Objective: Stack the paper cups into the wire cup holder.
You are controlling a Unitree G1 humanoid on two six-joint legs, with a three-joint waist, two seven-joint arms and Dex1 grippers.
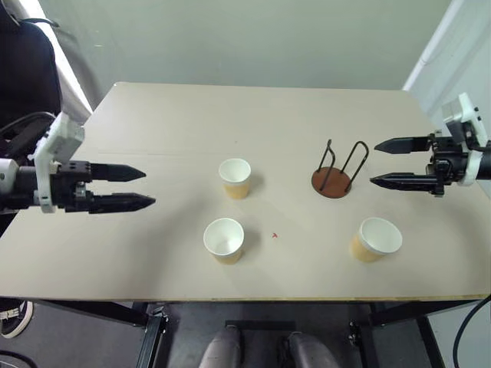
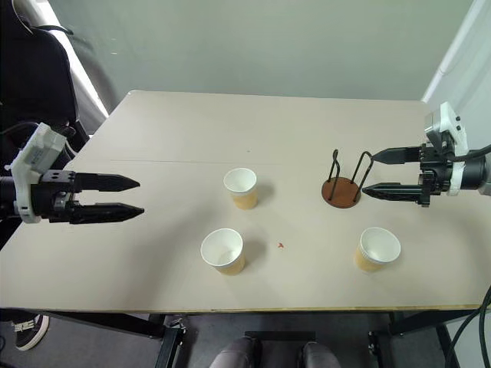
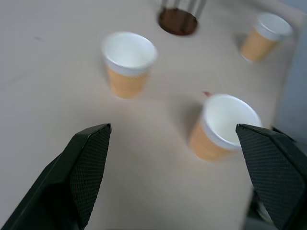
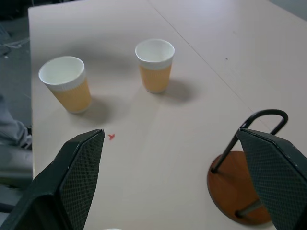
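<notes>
Three tan-orange tapered paper cups (image 1: 224, 239) (image 1: 377, 238) (image 1: 235, 178) are being left upright and apart on the beige table (image 1: 153, 123), unstacked. The black-wire cup holder on its reddish-brown disc (image 1: 333, 182) is being kept empty, just beside the wide-open right gripper (image 1: 387, 162). The left gripper (image 1: 138, 188), likewise wide and empty, is being held well clear of the cups.

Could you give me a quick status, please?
Both grippers open, empty. Three cups upright on table. Holder empty. Nothing blocking.
</notes>
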